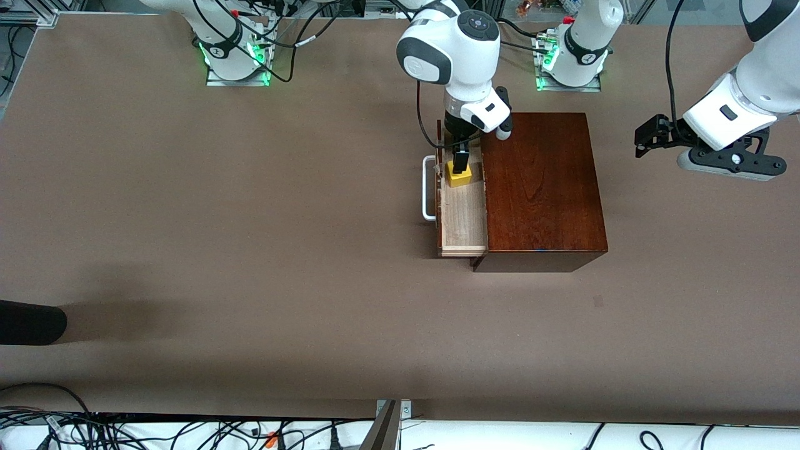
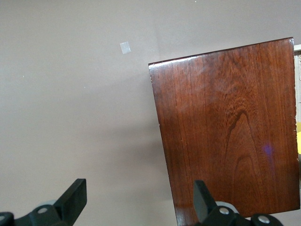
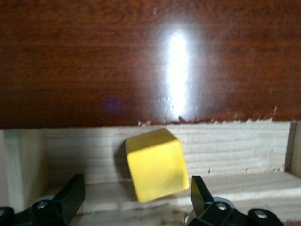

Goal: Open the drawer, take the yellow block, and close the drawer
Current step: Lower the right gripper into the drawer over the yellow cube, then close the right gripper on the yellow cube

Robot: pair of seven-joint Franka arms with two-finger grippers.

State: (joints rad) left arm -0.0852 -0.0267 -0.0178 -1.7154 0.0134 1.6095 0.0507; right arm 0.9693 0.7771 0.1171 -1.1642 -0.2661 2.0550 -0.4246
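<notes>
The drawer of the dark reddish-brown box stands pulled out toward the right arm's end, its white handle leading. The yellow block lies near the middle of the drawer's length. My right gripper hangs open just over the block. In the right wrist view the block sits skewed between the black fingers, close to one of them, with the gripper open around it. My left gripper waits open in the air at the left arm's end, seen empty beside the box.
A dark rounded object pokes in at the table edge toward the right arm's end, nearer the front camera. Cables run along the near edge. A small pale square is stuck on the brown tabletop.
</notes>
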